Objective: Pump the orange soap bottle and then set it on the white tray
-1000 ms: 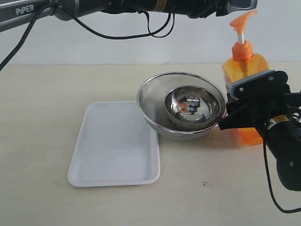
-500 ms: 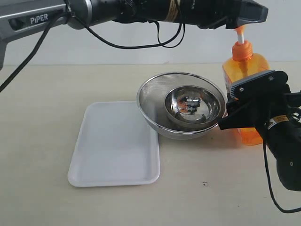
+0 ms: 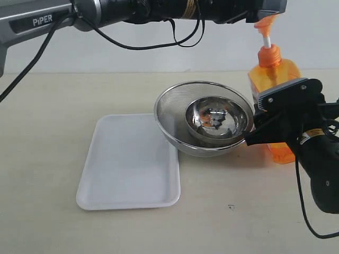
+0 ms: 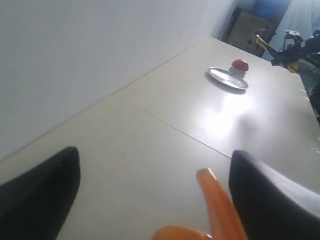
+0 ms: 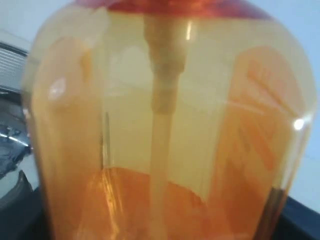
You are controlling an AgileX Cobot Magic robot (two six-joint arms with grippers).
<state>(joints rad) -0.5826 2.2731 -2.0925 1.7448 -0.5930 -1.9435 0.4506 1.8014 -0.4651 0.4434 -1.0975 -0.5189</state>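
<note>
The orange soap bottle (image 3: pixel 270 71) stands upright at the right, beside the steel bowls. My right gripper (image 3: pixel 276 114) is shut on its body, and in the right wrist view the bottle (image 5: pixel 165 125) fills the frame, with the gripper (image 5: pixel 160 205) showing as dark fingers at the lower corners. My left gripper (image 3: pixel 265 6) hangs right over the orange pump head (image 3: pixel 265 22). It is open (image 4: pixel 153 156), with the pump nozzle (image 4: pixel 216 202) between its fingers, close to one finger (image 4: pixel 270 200). The white tray (image 3: pixel 130 161) lies bare at the centre left.
A mesh steel bowl (image 3: pixel 169 114) with a smaller steel bowl (image 3: pixel 217 119) inside sits between tray and bottle, touching the tray's corner. The left arm (image 3: pixel 132 10) spans the top of the scene. A steel lid and red knob (image 4: pixel 232 75) lie far off.
The left arm stayed over the pump head, which now pokes out below its gripper. The bottle shifted slightly left. The right gripper kept its hold.
</note>
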